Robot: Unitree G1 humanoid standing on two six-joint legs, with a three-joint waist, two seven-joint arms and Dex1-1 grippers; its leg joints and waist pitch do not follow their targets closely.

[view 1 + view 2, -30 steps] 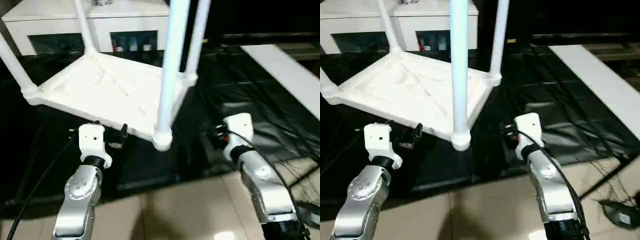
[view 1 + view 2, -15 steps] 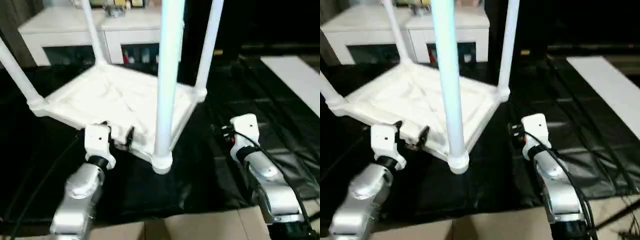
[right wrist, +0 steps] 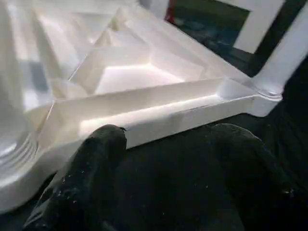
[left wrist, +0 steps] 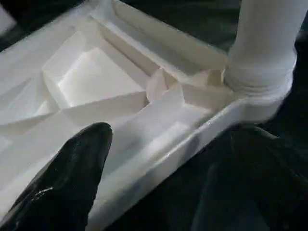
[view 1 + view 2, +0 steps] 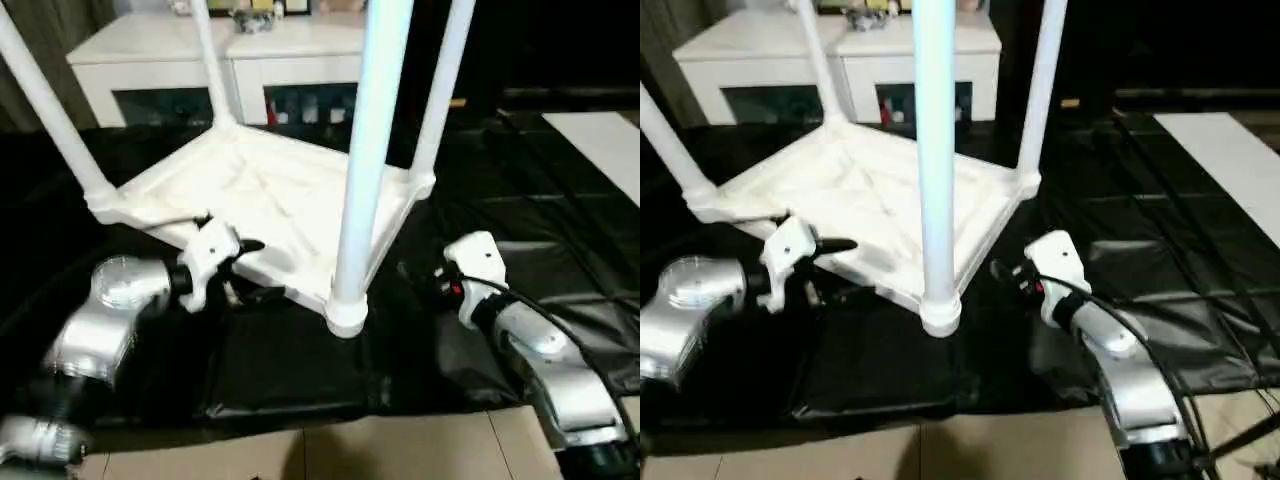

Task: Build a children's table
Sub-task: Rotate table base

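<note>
The children's table lies upside down on the black-covered table [image 5: 300,370], its white top [image 5: 270,195] resting ribbed side up and its four legs standing upward from the rounded corner sockets. The near leg [image 5: 365,170] rises from the corner closest to the robot, with two far legs [image 5: 212,65] behind and another at the left corner [image 5: 50,110]. The left tool [image 5: 240,270] sits at the top's near edge, left of the near leg's socket [image 5: 345,312]; its fingers [image 4: 72,183] are spread wide, one over the ribbed underside just inside the rim and the other lower, beyond the rim over the black cover, so the rim lies between them. Whether either finger touches the plastic cannot be told. The right tool [image 5: 1005,272] is just right of the near socket, close to the top's right edge, its fingers [image 3: 86,187] also apart and holding nothing, over the black cover beside the rim. Behind stands a white cabinet [image 5: 250,60] with glass doors.
</note>
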